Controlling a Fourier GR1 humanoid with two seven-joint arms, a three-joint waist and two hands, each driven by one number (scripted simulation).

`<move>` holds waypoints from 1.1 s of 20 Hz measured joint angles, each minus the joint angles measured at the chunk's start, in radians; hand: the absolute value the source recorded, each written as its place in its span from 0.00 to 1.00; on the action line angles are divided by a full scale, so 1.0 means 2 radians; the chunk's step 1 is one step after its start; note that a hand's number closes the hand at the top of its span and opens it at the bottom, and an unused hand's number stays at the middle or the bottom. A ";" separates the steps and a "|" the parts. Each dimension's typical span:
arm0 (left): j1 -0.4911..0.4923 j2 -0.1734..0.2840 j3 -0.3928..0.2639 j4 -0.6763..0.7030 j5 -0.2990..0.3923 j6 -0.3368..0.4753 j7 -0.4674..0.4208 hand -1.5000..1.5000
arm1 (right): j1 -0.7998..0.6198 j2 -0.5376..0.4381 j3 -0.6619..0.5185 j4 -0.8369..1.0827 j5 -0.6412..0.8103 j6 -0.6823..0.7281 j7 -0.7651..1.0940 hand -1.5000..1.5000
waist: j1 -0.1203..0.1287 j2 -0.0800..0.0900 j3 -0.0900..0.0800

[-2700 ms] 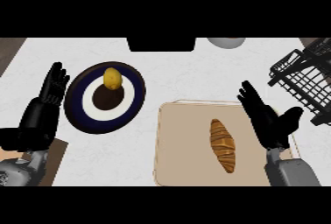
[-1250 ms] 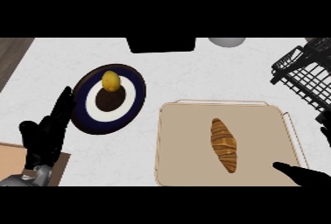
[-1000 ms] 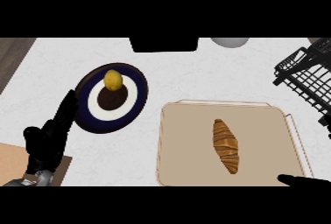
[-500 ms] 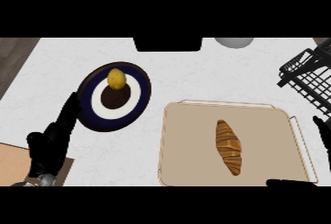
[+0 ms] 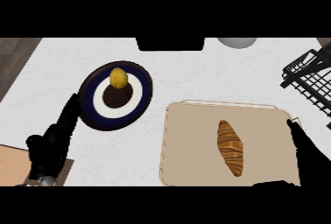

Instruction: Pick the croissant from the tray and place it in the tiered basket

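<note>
Where laid on the beige tray (image 5: 191, 148) at the lower right of the white counter (image 5: 194, 83), sits lengthwise as a brown croissant (image 5: 230, 148), narrow ends toward the tray's far and near rims, a little right of the tray's middle. Touched by neither hand. Along the tray's right rim, the right hand (image 5: 311, 155): black, fingers straight and pointing away, thumb spread low toward the tray's near right corner, open and grasping nothing, near the croissant yet apart from it. Beyond that hand, at the upper right edge, the tiered basket (image 5: 310, 81) of black wire, only partly in view, well apart from the croissant. At the lower left, the left hand (image 5: 55, 140): fingers straight and together, pointing up, open and holding nothing, fingertips just beside the left rim of a dark blue plate (image 5: 143, 94). On that plate, a white ring round a dark centre, and a small yellow fruit (image 5: 117, 78) on the far part. Near the lower left corner, part of a wooden board (image 5: 14, 161), partly under the left forearm. At the far edge, a black block (image 5: 170, 43) and a grey rounded thing (image 5: 237, 42), cut off by the view.
</note>
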 measured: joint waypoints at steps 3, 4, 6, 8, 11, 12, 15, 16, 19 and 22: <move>0.001 -0.001 0.000 0.000 -0.001 0.001 0.000 0.50 | -0.018 0.020 0.014 0.019 0.008 0.009 0.006 0.00 | 0.000 0.000 0.001; 0.002 -0.002 0.000 0.001 -0.003 0.001 -0.002 0.50 | -0.026 0.028 0.018 0.026 0.011 0.012 0.008 0.00 | -0.001 0.000 0.001; 0.003 -0.002 0.001 0.001 -0.001 -0.001 -0.002 0.50 | -0.037 0.044 0.027 0.037 0.019 0.016 0.011 0.00 | -0.001 0.000 0.001; 0.006 -0.002 0.001 0.000 -0.002 -0.001 -0.002 0.50 | -0.047 0.056 0.032 0.045 0.024 0.022 0.015 0.00 | -0.002 -0.001 0.002; 0.008 -0.001 0.001 0.001 -0.005 -0.001 -0.005 0.50 | -0.057 0.069 0.037 0.065 0.027 0.034 0.017 0.00 | -0.004 0.000 0.002; 0.009 -0.001 0.001 0.000 -0.005 0.000 -0.004 0.50 | -0.058 0.073 0.038 0.071 0.027 0.039 0.019 0.00 | -0.005 0.000 0.002; 0.012 -0.001 0.002 -0.003 -0.007 0.004 -0.003 0.50 | -0.061 0.085 0.041 0.086 0.027 0.052 0.025 0.00 | -0.006 0.000 0.002; 0.012 0.000 0.003 -0.004 -0.006 0.003 -0.004 0.50 | -0.062 0.090 0.042 0.094 0.028 0.055 0.026 0.00 | -0.006 0.000 0.002; 0.015 0.000 0.002 -0.004 -0.008 0.004 -0.003 0.50 | -0.071 0.103 0.040 0.111 0.025 0.065 0.026 0.00 | -0.007 0.000 0.003; 0.016 0.001 0.002 -0.007 -0.006 0.003 -0.004 0.50 | -0.080 0.117 0.036 0.127 0.025 0.075 0.028 0.00 | -0.007 0.000 0.002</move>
